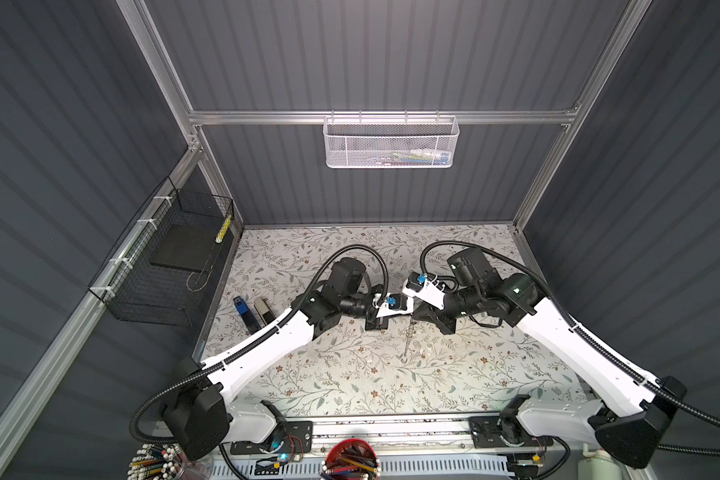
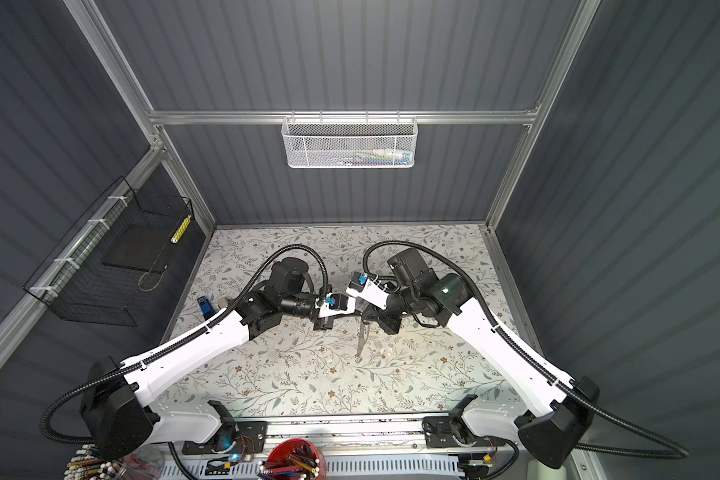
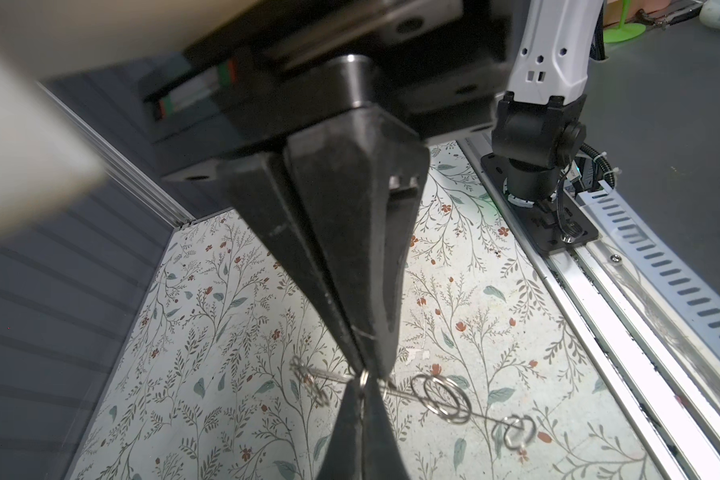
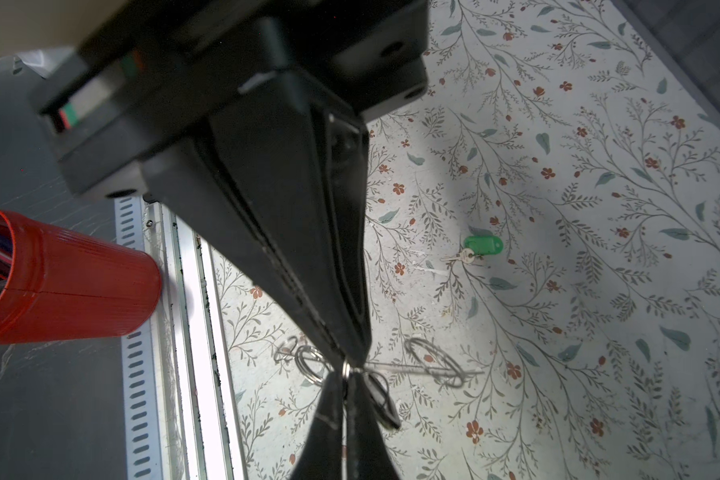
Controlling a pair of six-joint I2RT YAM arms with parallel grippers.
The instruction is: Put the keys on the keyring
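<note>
L fingers [image 3: 350, 249] were clenched tight, tips pinching a small split ring [image 3: 364, 377]. R fingers [image 4: 308, 249] met them tip to tip and looked pressed together too, at the same ring; couldn't tell if they really gripped it. The keyring [image 1: 408, 340], a thin metal rod w/ wire loops, ran just under both tips. Resting or lifted, couldn't tell. What looked like the clear-tag key [image 4: 385, 405] hung just beside L tips. Green-tag key [image 4: 482, 245] lay on the table [image 4: 599, 291], well apart from both pairs. Step, I judged: threading. To do it well: one pair holds firm, other makes tiny moves, tips kept aligned, never loosen both at once, no yanking.
</note>
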